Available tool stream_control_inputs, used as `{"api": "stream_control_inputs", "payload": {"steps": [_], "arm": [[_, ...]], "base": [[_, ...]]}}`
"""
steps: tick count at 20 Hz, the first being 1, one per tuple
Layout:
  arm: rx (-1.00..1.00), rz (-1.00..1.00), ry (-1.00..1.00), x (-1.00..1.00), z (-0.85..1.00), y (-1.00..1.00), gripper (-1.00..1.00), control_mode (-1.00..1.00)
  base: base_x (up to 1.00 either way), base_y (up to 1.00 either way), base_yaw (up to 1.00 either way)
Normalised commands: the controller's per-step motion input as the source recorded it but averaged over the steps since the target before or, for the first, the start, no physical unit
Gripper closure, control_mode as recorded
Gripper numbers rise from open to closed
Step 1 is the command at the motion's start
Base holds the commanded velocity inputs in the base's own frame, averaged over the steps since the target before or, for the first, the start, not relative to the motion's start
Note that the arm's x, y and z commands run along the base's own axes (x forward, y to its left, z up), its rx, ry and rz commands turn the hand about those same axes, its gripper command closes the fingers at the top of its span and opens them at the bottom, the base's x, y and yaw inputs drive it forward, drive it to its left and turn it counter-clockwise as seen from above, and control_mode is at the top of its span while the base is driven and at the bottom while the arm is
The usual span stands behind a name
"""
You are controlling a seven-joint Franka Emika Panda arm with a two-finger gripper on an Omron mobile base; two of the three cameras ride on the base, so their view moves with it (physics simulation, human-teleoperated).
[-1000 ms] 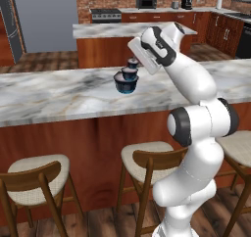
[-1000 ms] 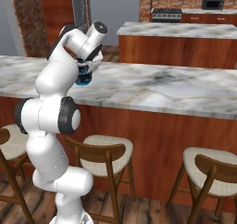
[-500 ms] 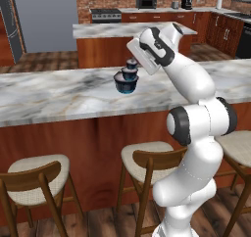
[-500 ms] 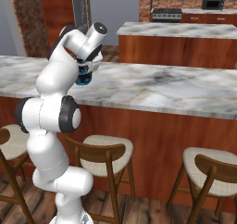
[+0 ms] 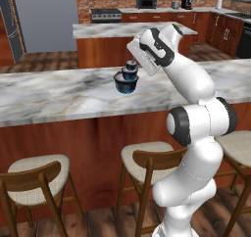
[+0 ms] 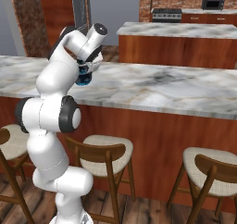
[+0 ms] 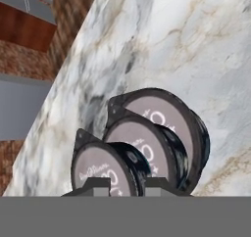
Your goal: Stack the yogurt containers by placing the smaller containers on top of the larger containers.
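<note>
Dark-blue, tapered round yogurt tubs with pale grey tops are seen stacked in three sizes on the grey-veined marble counter (image 5: 59,91), nearer its far edge. The widest tub (image 5: 126,82) stands on the counter, the middle-sized tub (image 5: 129,73) sits on it, and the tiniest tub (image 5: 131,64) is on top. In the hand view the tiniest tub (image 7: 105,170) is set between the two dark fingertips (image 7: 98,184) of the white arm's gripper (image 7: 122,185). The jaws are narrowly parted around it; whether it is actually gripped cannot be told. Wooden stools with pale cushions (image 5: 149,155) stand below the counter's near edge.
</note>
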Motion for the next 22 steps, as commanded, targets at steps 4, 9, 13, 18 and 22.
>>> {"api": "stream_control_inputs", "payload": {"steps": [4,9,13,18,22], "arm": [[0.0,0.0,0.0,0.0,-0.04,0.0,1.0,-1.0],[0.0,0.0,0.0,0.03,-0.1,0.0,1.0,-1.0],[0.0,0.0,0.0,0.09,-0.12,0.02,1.0,-1.0],[0.0,0.0,0.0,0.1,-0.09,0.0,1.0,-1.0],[0.0,0.0,0.0,0.01,-0.09,0.02,1.0,-1.0]], "base": [[0.0,0.0,0.0],[0.0,0.0,0.0],[0.0,0.0,0.0],[0.0,0.0,0.0],[0.0,0.0,0.0]]}}
